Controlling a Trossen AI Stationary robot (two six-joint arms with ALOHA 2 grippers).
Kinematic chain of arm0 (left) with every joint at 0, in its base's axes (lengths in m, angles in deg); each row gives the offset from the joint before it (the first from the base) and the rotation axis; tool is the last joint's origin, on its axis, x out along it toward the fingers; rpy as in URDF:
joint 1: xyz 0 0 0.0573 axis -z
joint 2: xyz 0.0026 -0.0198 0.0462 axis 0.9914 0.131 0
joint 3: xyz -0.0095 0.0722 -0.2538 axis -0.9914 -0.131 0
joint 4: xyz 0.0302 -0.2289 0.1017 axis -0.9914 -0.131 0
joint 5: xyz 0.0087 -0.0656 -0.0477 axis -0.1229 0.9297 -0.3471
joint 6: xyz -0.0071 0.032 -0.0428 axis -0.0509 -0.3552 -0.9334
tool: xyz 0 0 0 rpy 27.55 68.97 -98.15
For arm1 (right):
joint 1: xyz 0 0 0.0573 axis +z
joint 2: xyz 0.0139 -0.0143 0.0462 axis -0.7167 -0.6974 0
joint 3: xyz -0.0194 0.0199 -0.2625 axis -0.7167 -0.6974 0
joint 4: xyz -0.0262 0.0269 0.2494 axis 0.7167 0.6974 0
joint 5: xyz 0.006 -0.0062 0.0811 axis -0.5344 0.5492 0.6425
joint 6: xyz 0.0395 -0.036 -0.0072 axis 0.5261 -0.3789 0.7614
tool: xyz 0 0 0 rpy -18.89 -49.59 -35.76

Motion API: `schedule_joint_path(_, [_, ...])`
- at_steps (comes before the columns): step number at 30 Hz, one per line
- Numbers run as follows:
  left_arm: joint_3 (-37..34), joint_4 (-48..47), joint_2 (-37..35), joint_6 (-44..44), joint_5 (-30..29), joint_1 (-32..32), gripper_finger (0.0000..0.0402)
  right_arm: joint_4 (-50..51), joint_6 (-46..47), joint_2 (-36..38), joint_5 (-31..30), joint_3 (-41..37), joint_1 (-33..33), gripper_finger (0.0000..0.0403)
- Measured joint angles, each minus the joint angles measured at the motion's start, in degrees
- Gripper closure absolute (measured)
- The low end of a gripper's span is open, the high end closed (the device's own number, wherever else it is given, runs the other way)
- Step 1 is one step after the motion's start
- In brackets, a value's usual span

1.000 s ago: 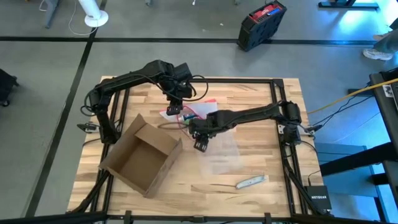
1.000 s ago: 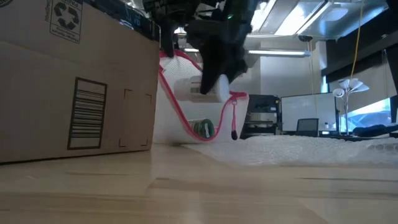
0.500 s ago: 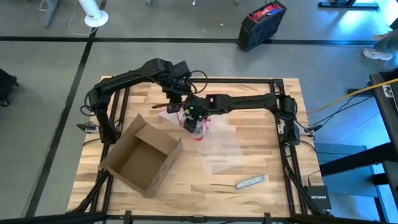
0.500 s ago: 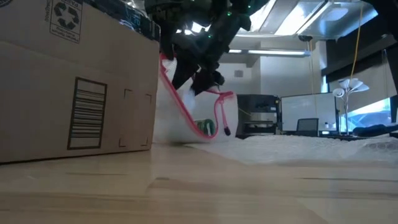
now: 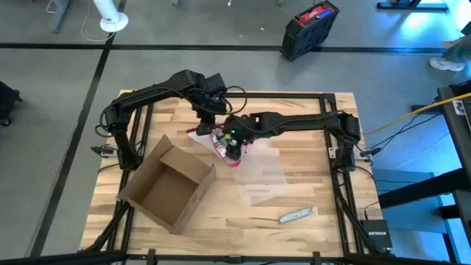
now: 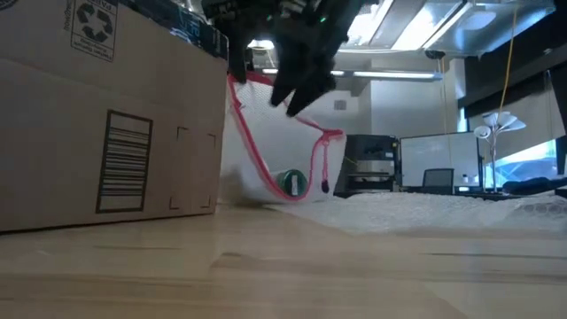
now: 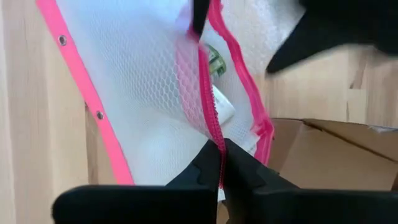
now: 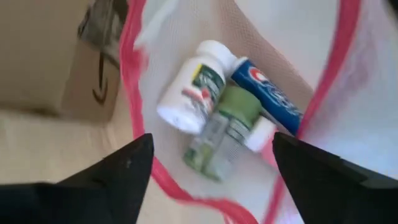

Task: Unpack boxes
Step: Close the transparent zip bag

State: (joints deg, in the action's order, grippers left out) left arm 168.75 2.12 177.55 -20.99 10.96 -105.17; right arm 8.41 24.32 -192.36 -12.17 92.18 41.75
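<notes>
The cardboard box (image 5: 168,185) sits open-side-up on the left half of the wooden table (image 5: 309,184), near the front-left corner, with bare wood along the front edge apart from a small flat strip (image 5: 297,215) near the front right. A sheet of bubble wrap (image 5: 263,173) takes up the middle.

Both arms meet just behind the box's far corner, over a mesh pouch with pink edging (image 5: 224,147). The left gripper (image 7: 221,163) is pinched tight on the pouch's pink zipper seam, holding it up. The right gripper (image 8: 211,155) hangs over the pouch mouth with its fingers spread wide, nothing between them; below it lie a white bottle (image 8: 189,87), a green bottle (image 8: 227,124) and a toothpaste tube (image 8: 267,93). So the box is just beside both grippers, touched by neither.

Grey floor all round, a black and red case (image 5: 310,28) behind the table.
</notes>
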Motion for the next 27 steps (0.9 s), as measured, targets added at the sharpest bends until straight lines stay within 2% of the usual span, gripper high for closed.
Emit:
schedule_joint_path(8, [-0.3, 0.0, 0.0, 0.0, -0.2, 0.0, 0.0401, 12.6, -13.8, 5.1, -10.0, 0.0, 4.8, 0.0128])
schedule_joint_path(12, [-0.3, 0.1, 0.0, 0.0, -0.3, 0.0, 0.0401, 13.5, -17.9, 7.6, -12.8, -3.7, 5.6, 0.0148])
schedule_joint_path(16, [-0.3, 0.1, 0.0, 0.0, -0.3, 0.0, 0.0402, 12.1, -18.4, 10.4, -12.7, -9.6, 5.5, 0.0166])
schedule_joint_path(21, [-0.3, 0.1, 0.0, 0.2, -0.4, 0.0, 0.0401, 5.8, -21.9, 13.4, -11.1, -16.7, 5.5, 0.0180])
schedule_joint_path(27, [-0.3, 0.1, 0.0, 0.2, -0.4, -0.1, 0.0402, -1.7, -26.5, 13.7, -11.8, -22.4, 5.5, 0.0193])
